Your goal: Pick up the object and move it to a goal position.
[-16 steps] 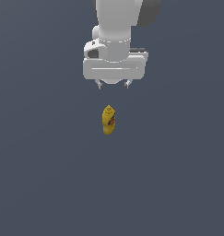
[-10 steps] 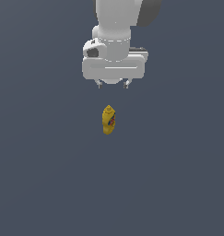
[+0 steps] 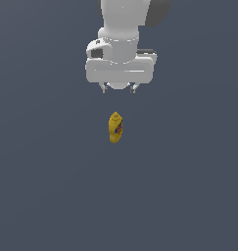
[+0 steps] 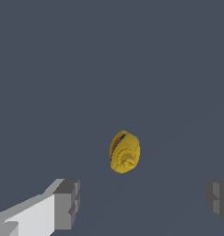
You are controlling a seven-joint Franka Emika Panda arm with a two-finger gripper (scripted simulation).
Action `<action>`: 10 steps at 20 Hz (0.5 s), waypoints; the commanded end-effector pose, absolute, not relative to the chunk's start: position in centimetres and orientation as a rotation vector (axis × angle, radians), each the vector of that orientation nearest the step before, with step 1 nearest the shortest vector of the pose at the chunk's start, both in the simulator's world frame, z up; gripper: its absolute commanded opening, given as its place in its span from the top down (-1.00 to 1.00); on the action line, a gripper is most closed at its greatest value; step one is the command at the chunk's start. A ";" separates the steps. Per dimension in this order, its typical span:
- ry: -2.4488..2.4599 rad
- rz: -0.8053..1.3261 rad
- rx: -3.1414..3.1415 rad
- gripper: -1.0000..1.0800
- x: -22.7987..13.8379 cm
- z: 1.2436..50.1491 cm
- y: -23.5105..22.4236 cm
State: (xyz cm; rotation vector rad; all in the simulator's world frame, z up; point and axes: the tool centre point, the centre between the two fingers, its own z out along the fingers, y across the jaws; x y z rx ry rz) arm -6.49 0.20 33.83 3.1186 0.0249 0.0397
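The object is a small yellow squeeze bottle (image 3: 115, 128) with a pointed cap and a red-and-blue label, standing upright on the dark grey floor. In the wrist view the bottle (image 4: 124, 152) is seen from above, cap toward the camera. My gripper (image 3: 120, 90) hangs high over the scene, above and slightly behind the bottle, well apart from it. Its two fingers (image 4: 66, 203) stand wide apart with nothing between them, so the gripper (image 4: 143, 203) is open. In the exterior view only the fingertips show under the white hand.
A plain dark grey floor (image 3: 52, 186) lies all around the bottle. No other object shows in either view.
The hand has moved up slightly, but about as much of the fingertips shows below it as before. The bottle has not moved.
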 end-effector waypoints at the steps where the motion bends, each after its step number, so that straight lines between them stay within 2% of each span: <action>1: 0.006 0.038 3.119 -0.92 -6.5 33.5 0.2; 10: -0.191 0.031 3.121 -0.92 -7.0 30.7 -0.2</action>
